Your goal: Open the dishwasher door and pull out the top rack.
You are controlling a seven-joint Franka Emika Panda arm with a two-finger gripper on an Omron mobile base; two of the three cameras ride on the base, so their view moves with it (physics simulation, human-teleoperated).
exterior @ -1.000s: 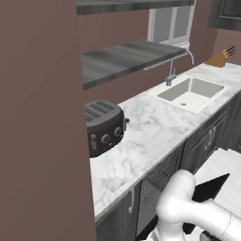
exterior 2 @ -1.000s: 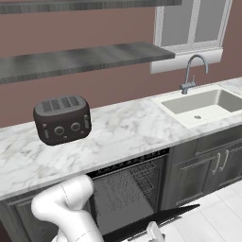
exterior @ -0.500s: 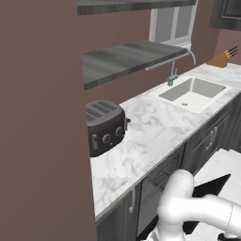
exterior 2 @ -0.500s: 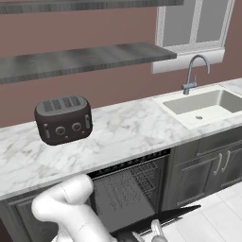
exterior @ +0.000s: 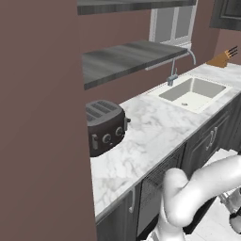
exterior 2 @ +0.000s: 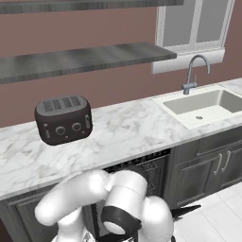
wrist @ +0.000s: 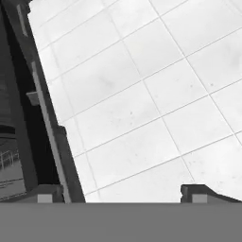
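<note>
My hand (wrist: 122, 194) has just let go and now stands wide open over the floor tiles. The dishwasher door (wrist: 45, 118), lowered along the hand view's left edge, looks done; next I reach for the top rack (exterior 2: 142, 170), inside under the worktop (exterior 2: 123, 132).

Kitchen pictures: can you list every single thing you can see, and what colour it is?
toaster: one, black, on the counter, left
counter: one, white marble
sink: one, pale, set in the counter, right
tap: one, silver, behind the sink
shelves: two, grey, on the wall
window: one, white frame
knife block: one, wooden, far corner
dishwasher door: one, black, swung down
top rack: one, grey wire, inside the dishwasher
floor: white tiles
gripper: one, dark, open, beside the door's silver handle
</note>
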